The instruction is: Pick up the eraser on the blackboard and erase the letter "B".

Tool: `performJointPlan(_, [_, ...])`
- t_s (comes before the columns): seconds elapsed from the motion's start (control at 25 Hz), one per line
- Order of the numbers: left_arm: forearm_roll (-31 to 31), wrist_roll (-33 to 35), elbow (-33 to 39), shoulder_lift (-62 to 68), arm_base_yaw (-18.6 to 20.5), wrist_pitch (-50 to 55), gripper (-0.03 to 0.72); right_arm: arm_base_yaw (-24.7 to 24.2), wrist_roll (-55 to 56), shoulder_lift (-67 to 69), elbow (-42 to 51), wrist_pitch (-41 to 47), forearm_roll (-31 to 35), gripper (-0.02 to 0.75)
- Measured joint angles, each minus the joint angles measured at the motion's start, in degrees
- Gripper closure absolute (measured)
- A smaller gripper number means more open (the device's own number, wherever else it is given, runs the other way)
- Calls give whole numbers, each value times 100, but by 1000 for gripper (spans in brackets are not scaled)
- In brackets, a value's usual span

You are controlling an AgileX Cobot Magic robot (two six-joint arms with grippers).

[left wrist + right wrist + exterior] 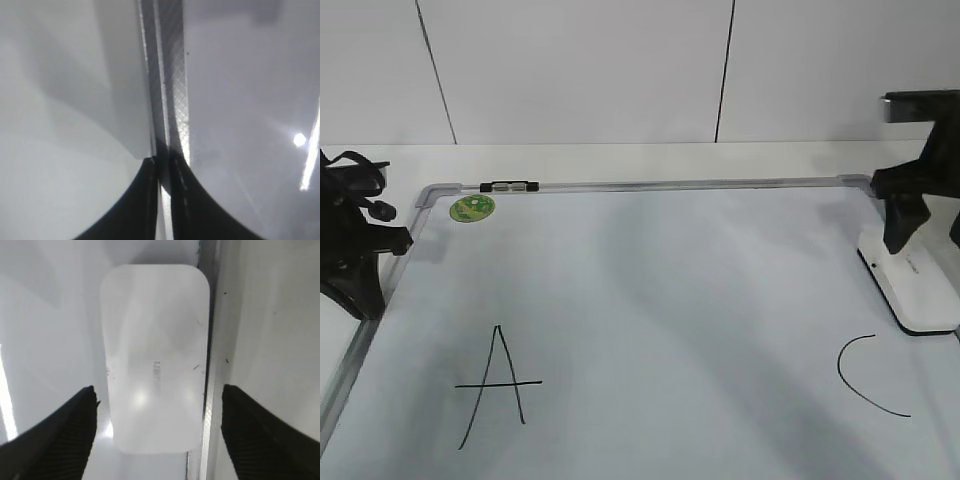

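Outwardly, the exterior view shows the blackboard on a white table before a pale panelled wall, the eraser at right under the right gripper. The left wrist view shows the left gripper pinched narrow over the frame. The right wrist view shows wide fingers flanking the eraser.

A plain white bench carries a large white dry-erase blackboard with a grey metal frame, which lies flat on it and covers most of its surface. A strip of bare bench shows beyond the board's far edge, running up to a white panelled wall. At the left, the black left gripper of the robot is closed at the board's left edge.
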Motion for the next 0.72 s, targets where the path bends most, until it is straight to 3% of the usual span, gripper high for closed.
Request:
performJointPlan(0.2, [0, 0, 0, 0, 0, 0, 667, 0, 0, 0, -414, 247, 149, 139])
performJointPlan(0.48, [0, 2, 0, 0, 0, 0, 666, 0, 45, -144, -436, 281, 655, 146])
performJointPlan(0.72, [0, 12, 0, 0, 0, 0, 657, 0, 56, -717, -439, 301, 677, 146])
